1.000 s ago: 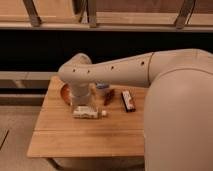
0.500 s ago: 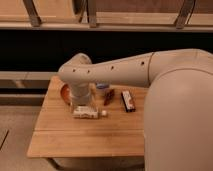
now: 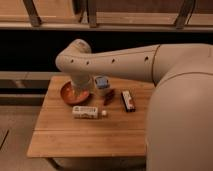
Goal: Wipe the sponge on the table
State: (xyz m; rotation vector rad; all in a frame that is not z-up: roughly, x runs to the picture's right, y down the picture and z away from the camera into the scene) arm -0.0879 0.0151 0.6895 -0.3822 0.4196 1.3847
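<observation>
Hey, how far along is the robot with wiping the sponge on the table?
Nothing looks done yet. The sponge sits at the back of the table, and no wiping shows. In hand: the gripper is high above the orange bowl, just left of the sponge and, as far as I can see, not holding it. Left: grasp the sponge, bring it onto the planks and wipe.
</observation>
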